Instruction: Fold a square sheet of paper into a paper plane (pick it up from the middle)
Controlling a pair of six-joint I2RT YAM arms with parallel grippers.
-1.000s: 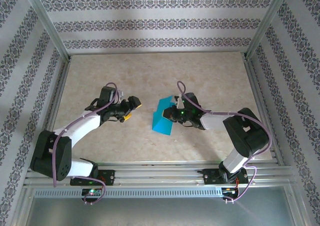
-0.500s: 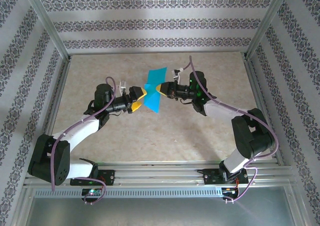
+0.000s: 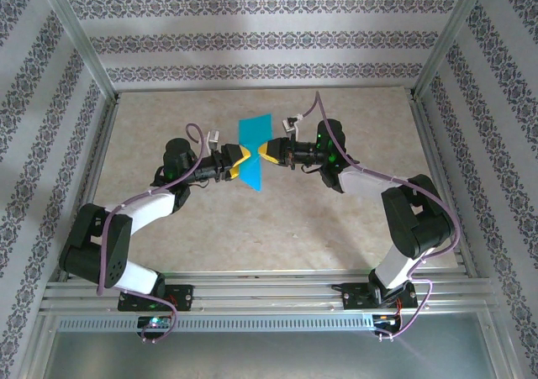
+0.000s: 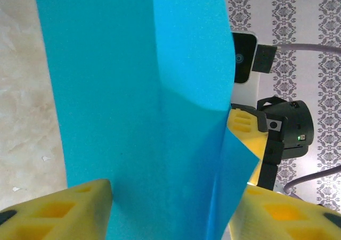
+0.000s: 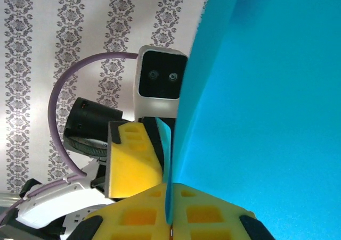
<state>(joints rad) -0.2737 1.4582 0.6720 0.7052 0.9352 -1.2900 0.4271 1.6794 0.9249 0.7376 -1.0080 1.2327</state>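
A beige, marbled worktop (image 3: 168, 127) lies beneath the square sheet of paper (image 3: 254, 148). Walls (image 3: 252, 43) papered in grey ornamental stripes close it in, and aluminium rails (image 3: 269, 288) run along the edge nearest the arm bases. The sheet is held up over the middle of the worktop. Its long axis runs from the near side toward the back wall, and its far end leans slightly to the left. The teal paper is bent along its length: the left wrist view shows a soft crease down the middle and a folded flap on one side. The left tool (image 3: 238, 164) comes at the sheet from its left. Its yellow fingers (image 4: 64, 210) are spread apart, with the paper standing in the gap between them. One finger lies at the paper's edge, but the pictures do not show whether either presses on it. The right tool (image 3: 264, 152) meets the sheet from its right. Its fingers (image 5: 138, 218) are pressed together, pinching the sheet's edge between the pads.
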